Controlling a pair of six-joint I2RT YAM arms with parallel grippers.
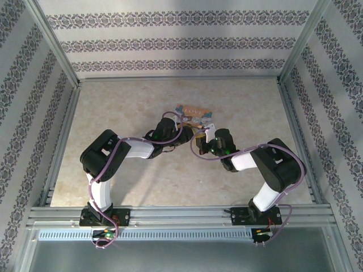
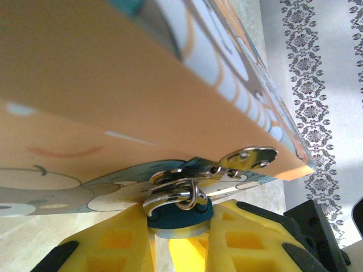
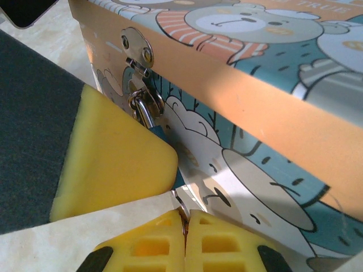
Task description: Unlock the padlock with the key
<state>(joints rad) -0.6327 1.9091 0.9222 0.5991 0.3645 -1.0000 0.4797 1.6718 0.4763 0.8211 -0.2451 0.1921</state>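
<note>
- Box (image 1: 194,109), orange with pale bears and "LOVE" on top, sits mid-table (image 1: 113,124), just beyond the tips of both arms.
- Hasp (image 3: 137,48), silvery metal, is fixed to the box's front face; the padlock (image 3: 145,110) hangs from it by a silver shackle; in the right wrist view its blue body is mostly hidden behind a yellow finger.
- Left gripper (image 2: 180,241): its yellow fingers (image 2: 122,241) press on either side of the padlock's round blue body; it is clamped on the padlock, right under the hasp.
- Right gripper (image 3: 184,221): its tips are pressed together, pinching the key (image 3: 180,199); only a thin silvery sliver of it sticks out.
- The key's tip points toward the box front, just below the padlock and close to the left gripper's finger; whether it sits in the keyhole cannot be told.
- In the top view the two grippers meet at the box's near edge, left gripper on the left, right gripper on the right.
</note>
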